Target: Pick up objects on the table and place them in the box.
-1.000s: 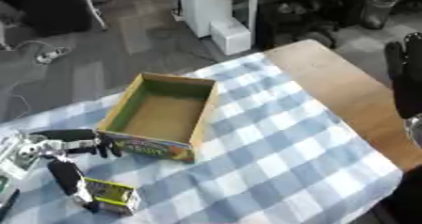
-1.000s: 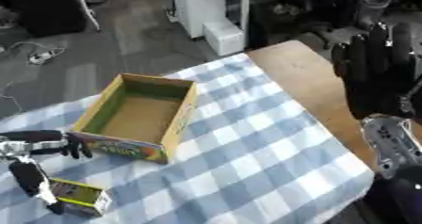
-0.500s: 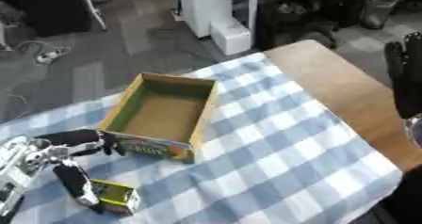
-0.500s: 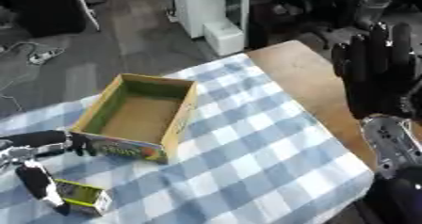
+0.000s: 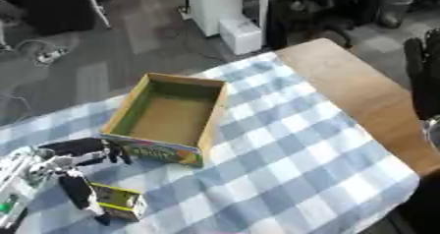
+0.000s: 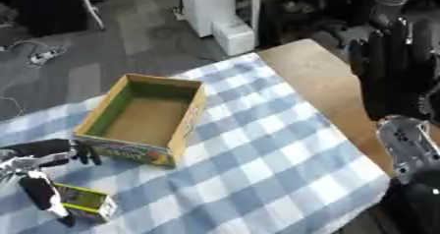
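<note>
An open cardboard box (image 5: pixel 172 115) with a green inner wall stands on the blue checked cloth, nothing visible inside. A small yellow-green packet (image 5: pixel 118 201) lies on the cloth near the front left. My left hand (image 5: pixel 62 166) hovers at the packet's left side, thumb stretched along its near edge and fingers reaching toward the box front; the hand is spread and holds nothing. My right hand (image 6: pixel 395 75) stands upright at the right edge, fingers straight and pointing up, away from the box.
The bare wooden table top (image 5: pixel 343 80) shows at the right past the cloth's (image 5: pixel 292 149) edge. Beyond the table are a grey floor, a white cabinet (image 5: pixel 219 7) and dark furniture.
My left hand has barely moved, with its thumb still beside the packet. The packet, the box and my right hand stay where they were.
</note>
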Available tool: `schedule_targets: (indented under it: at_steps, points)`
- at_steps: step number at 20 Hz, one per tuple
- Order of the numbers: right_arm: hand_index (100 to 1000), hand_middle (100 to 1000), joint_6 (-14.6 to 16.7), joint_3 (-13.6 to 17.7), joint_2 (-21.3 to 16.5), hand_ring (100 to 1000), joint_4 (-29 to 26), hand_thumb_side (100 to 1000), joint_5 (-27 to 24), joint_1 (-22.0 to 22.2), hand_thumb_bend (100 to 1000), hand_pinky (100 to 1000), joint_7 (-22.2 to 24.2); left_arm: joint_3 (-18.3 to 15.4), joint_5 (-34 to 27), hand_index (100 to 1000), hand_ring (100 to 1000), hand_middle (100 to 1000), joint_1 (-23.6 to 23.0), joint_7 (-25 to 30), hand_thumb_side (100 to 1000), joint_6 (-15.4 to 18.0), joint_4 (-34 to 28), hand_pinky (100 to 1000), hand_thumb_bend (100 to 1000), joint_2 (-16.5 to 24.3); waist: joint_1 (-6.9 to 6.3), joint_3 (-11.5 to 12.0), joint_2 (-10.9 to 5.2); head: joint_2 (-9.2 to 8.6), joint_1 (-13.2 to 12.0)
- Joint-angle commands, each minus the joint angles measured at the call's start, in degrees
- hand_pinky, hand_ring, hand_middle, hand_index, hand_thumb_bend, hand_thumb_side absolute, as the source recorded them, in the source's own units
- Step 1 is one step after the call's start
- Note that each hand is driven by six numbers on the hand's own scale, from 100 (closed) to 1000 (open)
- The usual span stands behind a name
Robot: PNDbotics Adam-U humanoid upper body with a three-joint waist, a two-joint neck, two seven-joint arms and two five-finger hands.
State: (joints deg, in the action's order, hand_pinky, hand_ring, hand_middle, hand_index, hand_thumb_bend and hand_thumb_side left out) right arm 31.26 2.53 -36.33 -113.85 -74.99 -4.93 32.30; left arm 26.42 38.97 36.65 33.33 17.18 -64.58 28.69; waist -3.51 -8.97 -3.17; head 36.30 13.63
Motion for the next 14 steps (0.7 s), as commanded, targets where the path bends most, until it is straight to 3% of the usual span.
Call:
schedule_targets:
  at_steps: [1, 11, 14]
  points:
    - [423, 262, 1.9, 0.9, -1.5, 284, -0.7, 860, -1.2, -0.8, 100, 339, -0.9, 0.0, 0.8, 836, 797, 796, 0.3, 0.2, 350, 0.2, 0.0, 805, 884, 0.5, 0.39, 0.1, -0.4, 0.2, 0.2]
    - [422, 260, 2.0, 0.9, -1.5, 284, -0.7, 863, -0.7, -0.9, 100, 339, -3.6, 0.7, 1.5, 835, 795, 792, 0.0, 1.3, 315, 1.0, 0.9, 814, 901, 0.3, 0.37, 0.1, -0.38, 0.38, 0.1]
    - [422, 259, 2.0, 0.8, -1.5, 283, -0.7, 863, -0.7, -0.9, 100, 339, -3.7, 1.2, 2.4, 810, 731, 768, -0.2, 0.9, 302, 0.9, 0.2, 649, 911, 0.4, 0.36, 0.1, -0.37, 0.33, 0.0]
